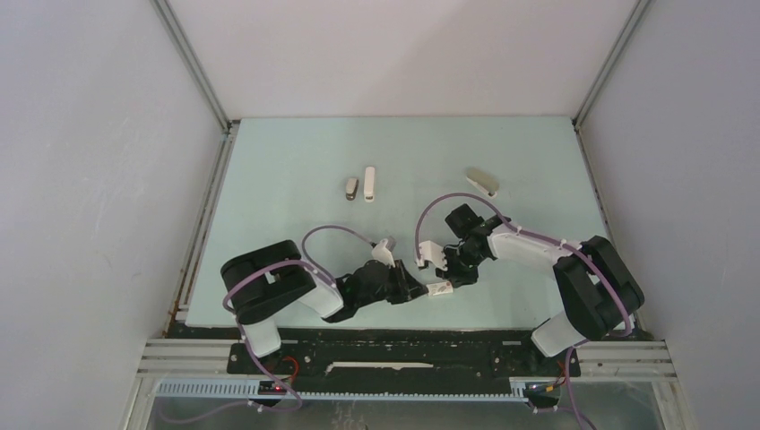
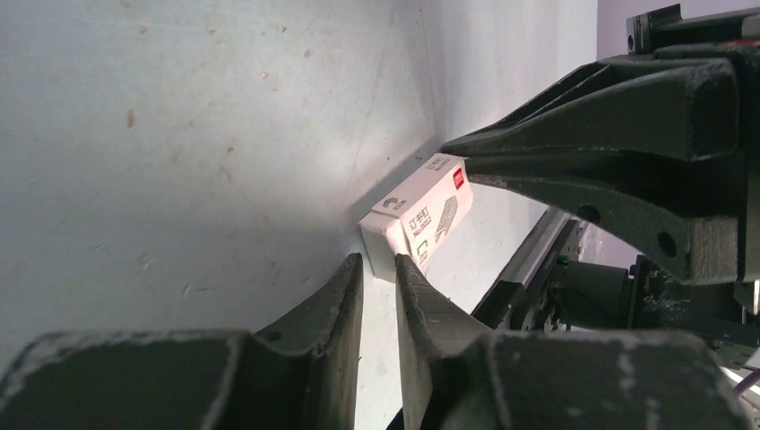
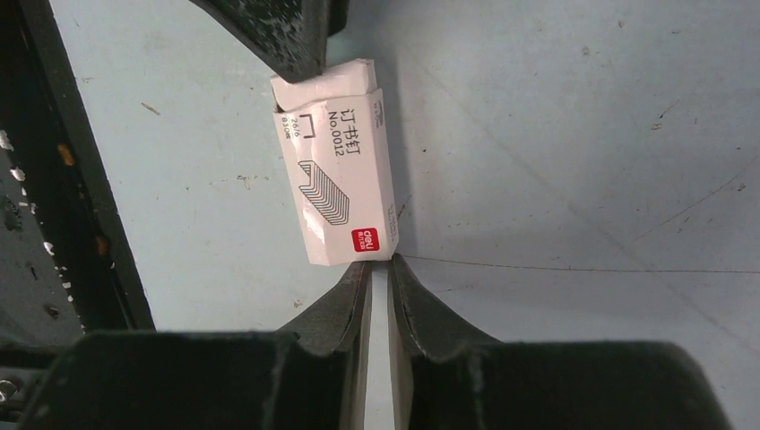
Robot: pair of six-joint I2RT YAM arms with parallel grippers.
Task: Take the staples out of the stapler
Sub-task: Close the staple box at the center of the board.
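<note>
Nearest: right claw (image 3: 378,269) pressed almost together, tips touching red-label end of white box (image 3: 341,170) | left claw (image 2: 378,262) slightly wider at opposite end | stapler (image 1: 481,181) far-right on counter (image 1: 296,161), well apart.

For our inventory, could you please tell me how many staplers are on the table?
3: beige stapler far right; slim white stapler beside small grey stapler, left of centre. Others may be hidden.

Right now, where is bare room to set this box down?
Bare: table left of the grey stapler and white stapler; also between those and the beige stapler. Crowded: near centre, both jaws at the staple box.
</note>
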